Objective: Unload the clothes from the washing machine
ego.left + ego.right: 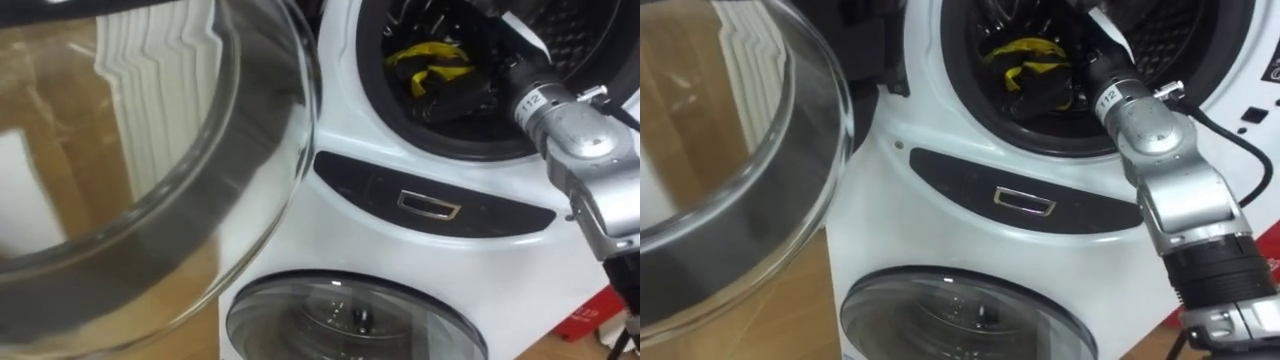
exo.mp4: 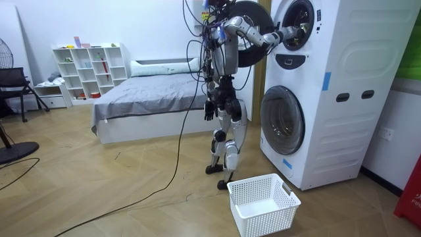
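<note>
Bedroom with a wood floor (image 2: pixel 99 191), a bed (image 2: pixel 145 99) and a shelf (image 2: pixel 89 69) at the room view's left; stacked washer (image 2: pixel 329 92) at its right, faced from close up, standing. At upper right of the eye view, right hand (image 1: pixel 470 95) deep in the upper drum (image 1: pixel 580 40), dark against dark, right beside a yellow-and-black cloth (image 1: pixel 432 62) lying low inside. Touching or just short, hard to say; closed on the cloth or spread, cannot tell. Idle left hand (image 2: pixel 209 109) down by the thigh, too small to read. Likely step: getting a grip on the cloth. Best done by gathering a full fold rather than an edge, then testing for a firm hold before drawing back, since limp fabric will trail and may snag. Better to lift over the dark rim (image 1: pixel 440 135) of the opening than to drag across it. Open door (image 1: pixel 290 150), glass, at the left of the eye view, near the forearm's way out: pull straight back, keeping clear of its edge. Basket (image 2: pixel 263 205) on the floor, in front of the lower door (image 2: pixel 283 118) and just beside the feet: easy drop, but something to trip on. Open floor behind and toward the room view's left for stepping back.
</note>
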Robot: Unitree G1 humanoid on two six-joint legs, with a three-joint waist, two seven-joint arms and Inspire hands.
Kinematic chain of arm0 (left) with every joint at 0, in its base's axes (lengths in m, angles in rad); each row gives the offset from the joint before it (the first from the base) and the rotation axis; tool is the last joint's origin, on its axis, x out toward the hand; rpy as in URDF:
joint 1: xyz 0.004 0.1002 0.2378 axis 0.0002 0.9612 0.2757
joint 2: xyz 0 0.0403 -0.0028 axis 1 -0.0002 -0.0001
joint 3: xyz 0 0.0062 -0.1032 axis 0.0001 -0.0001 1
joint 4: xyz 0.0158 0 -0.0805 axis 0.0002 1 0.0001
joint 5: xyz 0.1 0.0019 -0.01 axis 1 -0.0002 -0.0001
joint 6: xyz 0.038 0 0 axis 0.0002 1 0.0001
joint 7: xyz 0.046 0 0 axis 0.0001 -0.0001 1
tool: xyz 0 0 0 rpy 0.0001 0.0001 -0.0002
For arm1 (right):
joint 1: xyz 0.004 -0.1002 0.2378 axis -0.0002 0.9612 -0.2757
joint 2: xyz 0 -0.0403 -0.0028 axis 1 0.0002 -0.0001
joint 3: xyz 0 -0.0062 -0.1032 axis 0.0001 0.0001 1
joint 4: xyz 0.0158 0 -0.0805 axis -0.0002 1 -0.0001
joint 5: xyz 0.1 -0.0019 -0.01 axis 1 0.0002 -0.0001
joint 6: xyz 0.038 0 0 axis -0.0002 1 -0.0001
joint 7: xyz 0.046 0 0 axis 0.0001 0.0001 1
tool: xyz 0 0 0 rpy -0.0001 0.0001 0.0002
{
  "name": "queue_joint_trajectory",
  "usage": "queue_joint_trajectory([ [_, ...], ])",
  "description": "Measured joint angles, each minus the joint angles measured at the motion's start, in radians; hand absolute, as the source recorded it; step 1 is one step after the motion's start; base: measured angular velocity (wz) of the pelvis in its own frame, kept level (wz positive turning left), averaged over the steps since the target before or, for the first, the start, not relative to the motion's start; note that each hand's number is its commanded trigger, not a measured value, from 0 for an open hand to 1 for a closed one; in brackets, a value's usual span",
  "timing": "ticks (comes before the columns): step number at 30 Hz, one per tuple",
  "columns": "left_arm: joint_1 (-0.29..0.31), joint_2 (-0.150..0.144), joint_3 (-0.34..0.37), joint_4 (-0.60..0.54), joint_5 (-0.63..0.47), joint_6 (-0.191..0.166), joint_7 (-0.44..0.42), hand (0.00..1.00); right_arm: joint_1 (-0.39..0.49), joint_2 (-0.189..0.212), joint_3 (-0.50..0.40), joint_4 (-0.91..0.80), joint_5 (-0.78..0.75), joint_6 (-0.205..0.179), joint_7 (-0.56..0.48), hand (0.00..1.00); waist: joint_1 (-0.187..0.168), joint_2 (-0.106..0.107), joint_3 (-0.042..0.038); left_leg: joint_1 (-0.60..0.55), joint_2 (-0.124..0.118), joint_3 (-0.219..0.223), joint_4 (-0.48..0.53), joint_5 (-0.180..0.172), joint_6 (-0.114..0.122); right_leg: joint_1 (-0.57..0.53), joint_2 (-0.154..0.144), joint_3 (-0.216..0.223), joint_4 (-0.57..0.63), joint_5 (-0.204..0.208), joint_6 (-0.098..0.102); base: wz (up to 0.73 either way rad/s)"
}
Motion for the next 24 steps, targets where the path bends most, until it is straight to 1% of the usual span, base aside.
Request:
queue_joint_trajectory([
  [1, -0.001, 0.0, -0.007, -0.001, 0.0, 0.001, -0.002, 0.0, 0.0, -0.007, 0.0, 0.0, 0.002, 0.005, 0.004, 0.0, -0.002, -0.003, -0.0018, -0.004, 0.0, -0.001, 0.002, 0.0, 0.0, -0.002, -0.001, -0.008, 0.0, 0.0, 0.0, 0.06],
  [4, 0.0, 0.0, -0.011, -0.002, 0.001, 0.0, -0.002, 0.0, -0.007, -0.022, 0.0, 0.024, 0.038, 0.008, 0.017, 0.0, -0.001, -0.006, -0.0028, -0.005, 0.0, -0.001, 0.002, 0.0, 0.0, -0.002, -0.002, -0.023, 0.0, 0.0, 0.0, 0.01],
  [5, 0.0, 0.0, -0.011, -0.002, 0.001, 0.0, -0.002, 0.0, -0.011, -0.026, 0.0, 0.034, 0.041, 0.013, 0.023, 0.0, 0.001, -0.008, -0.0041, -0.005, 0.0, -0.001, 0.002, 0.0, 0.0, -0.003, -0.002, -0.022, 0.0, 0.0, 0.0, 0.0],
  [10, 0.0, 0.002, 0.006, -0.025, 0.002, -0.001, -0.003, 0.0, -0.026, -0.048, 0.001, 0.069, 0.039, 0.015, 0.052, 0.0, 0.0, -0.008, -0.0044, -0.003, 0.0, -0.001, 0.006, 0.001, 0.0, -0.003, -0.002, -0.021, 0.001, 0.0, 0.0, 0.01],
  [15, 0.0, 0.001, 0.009, -0.031, 0.024, -0.003, -0.014, 0.0, -0.03, -0.071, 0.001, 0.075, -0.018, 0.013, 0.098, 0.0, -0.005, -0.01, -0.0037, -0.003, -0.001, -0.014, 0.006, 0.001, 0.0, 0.003, -0.003, -0.023, 0.0, 0.0, 0.0, 0.08],
  [16, 0.001, 0.0, 0.013, -0.031, 0.025, -0.003, -0.014, 0.0, -0.033, -0.082, 0.001, 0.076, -0.02, 0.013, 0.111, 0.0, -0.005, -0.011, -0.0042, -0.001, -0.001, -0.016, 0.006, 0.001, 0.0, 0.004, -0.002, -0.022, 0.0, 0.0, 0.0, 0.06],
  [17, 0.0, -0.002, 0.016, -0.032, 0.025, -0.002, -0.016, 0.0, -0.047, -0.092, 0.001, 0.093, -0.021, 0.013, 0.126, 0.0, -0.004, -0.012, -0.0039, 0.0, -0.001, -0.017, 0.005, 0.001, 0.0, 0.006, -0.002, -0.023, 0.0, 0.0, 0.0, 0.04],
  [18, 0.0, -0.002, 0.016, -0.032, 0.025, -0.001, -0.017, 0.0, -0.061, -0.093, 0.001, 0.114, -0.024, 0.014, 0.132, 0.0, -0.006, -0.012, -0.0039, 0.0, -0.001, -0.017, 0.005, 0.001, 0.0, 0.007, -0.002, -0.022, 0.0, 0.0, 0.0, 0.0],
  [20, 0.0, -0.002, 0.018, -0.035, 0.024, 0.0, -0.017, 0.0, -0.104, -0.103, 0.001, 0.205, -0.047, 0.022, 0.135, 0.0, -0.006, -0.014, -0.0039, -0.002, -0.001, -0.02, 0.005, 0.001, 0.0, 0.006, -0.002, -0.023, 0.0, 0.0, 0.0, 0.02],
  [21, 0.0, -0.002, 0.019, -0.04, 0.024, 0.0, -0.017, 0.0, -0.111, -0.105, 0.001, 0.223, -0.055, 0.026, 0.138, 0.0, -0.009, -0.018, -0.0063, -0.003, -0.001, -0.021, 0.004, 0.001, 0.0, 0.006, -0.003, -0.023, 0.0, 0.0, 0.0, 0.09],
  [22, 0.003, -0.001, 0.019, -0.042, 0.023, 0.0, -0.017, 0.0, -0.121, -0.111, 0.001, 0.248, -0.069, 0.033, 0.148, 0.0, -0.018, -0.018, -0.0068, -0.005, -0.002, -0.025, 0.004, 0.001, 0.0, 0.006, -0.003, -0.023, 0.0, 0.0, 0.0, 0.14],
  [23, 0.006, -0.001, 0.024, -0.043, 0.023, 0.0, -0.017, 0.0, -0.126, -0.124, 0.001, 0.27, -0.077, 0.032, 0.16, 0.0, -0.024, -0.018, -0.0065, -0.008, -0.002, -0.029, 0.005, 0.001, 0.001, 0.006, -0.003, -0.023, 0.0, 0.0, 0.0, 0.17],
  [24, 0.006, -0.001, 0.028, -0.044, 0.023, -0.001, -0.017, 0.0, -0.126, -0.128, 0.001, 0.273, -0.078, 0.032, 0.163, 0.0, -0.027, -0.019, -0.0072, -0.01, -0.002, -0.031, 0.005, 0.001, 0.001, 0.005, -0.002, -0.023, 0.0, 0.0, 0.0, 0.17],
])
